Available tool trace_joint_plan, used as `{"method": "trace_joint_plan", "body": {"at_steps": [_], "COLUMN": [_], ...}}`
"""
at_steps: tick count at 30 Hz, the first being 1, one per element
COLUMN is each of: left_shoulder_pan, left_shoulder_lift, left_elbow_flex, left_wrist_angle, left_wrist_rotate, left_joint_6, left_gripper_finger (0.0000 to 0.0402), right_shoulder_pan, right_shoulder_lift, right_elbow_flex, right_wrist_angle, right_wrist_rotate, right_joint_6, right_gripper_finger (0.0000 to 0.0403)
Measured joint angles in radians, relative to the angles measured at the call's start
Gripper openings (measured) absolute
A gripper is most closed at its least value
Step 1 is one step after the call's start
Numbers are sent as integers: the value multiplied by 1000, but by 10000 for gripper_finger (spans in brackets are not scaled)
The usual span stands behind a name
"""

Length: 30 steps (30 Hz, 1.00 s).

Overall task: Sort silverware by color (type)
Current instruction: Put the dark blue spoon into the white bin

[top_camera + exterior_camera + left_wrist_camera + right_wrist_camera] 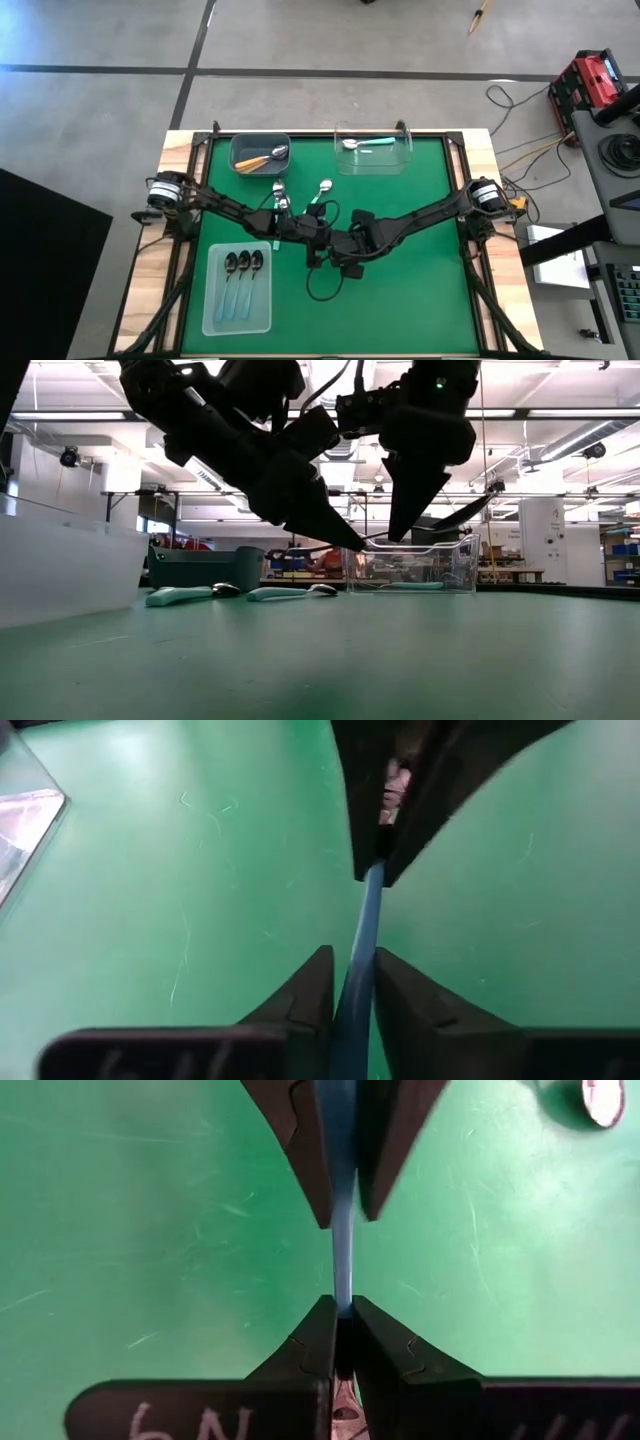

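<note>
A spoon with a thin light-blue handle (pixel 342 1260) hangs over the middle of the green mat, held between my two grippers. My left gripper (pixel 352 960) and my right gripper (pixel 340 1308) meet tip to tip (pixel 335 242), each shut on the handle. In the low view my left gripper (pixel 355 543) slants down from the left and my right gripper (pixel 400 535) points steeply down. Three spoons (pixel 322 190) (pixel 280 196) lie flat on the mat behind the grippers. My left gripper pinches the light-blue handle (pixel 352 988) between its two fingers, which slant down and lie along it. The spoon is clear of the mat. My right gripper pinches the same handle farther along (pixel 342 1302), toward the bowl end, which reaches back between its fingers (pixel 345 1410). Its fingers point steeply down from above.
A grey bin (pixel 243 146) at the far left holds two orange-handled spoons. A clear container (pixel 400 160) at the far middle holds a teal-handled spoon. A clear tray (pixel 215 310) near the front left holds three dark-bowled spoons with light-blue handles.
</note>
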Motion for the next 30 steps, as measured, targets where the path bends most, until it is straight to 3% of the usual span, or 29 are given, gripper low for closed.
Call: {"method": "trace_joint_plan", "body": {"at_steps": [3, 9, 20, 30], "left_shoulder_pan": [-1, -2, -1, 2], "left_shoulder_lift": [0, 0, -6, -28], "left_elbow_flex": [0, 0, -3, -2], "left_wrist_angle": [-3, -2, -31, -111], "left_wrist_rotate": [10, -13, -38, -86], "left_joint_6": [5, -23, -96, -115], "left_gripper_finger": [16, 16, 15, 14], "right_shoulder_pan": [0, 0, -4, -4], "right_shoulder_lift": [0, 0, -3, -86], "right_elbow_flex": [0, 0, 0, 4], "right_wrist_angle": [-1, -1, -10, -6], "right_wrist_rotate": [9, 15, 26, 29], "right_joint_6": [-22, -48, -86, -145], "right_gripper_finger": [13, 17, 136, 148]}}
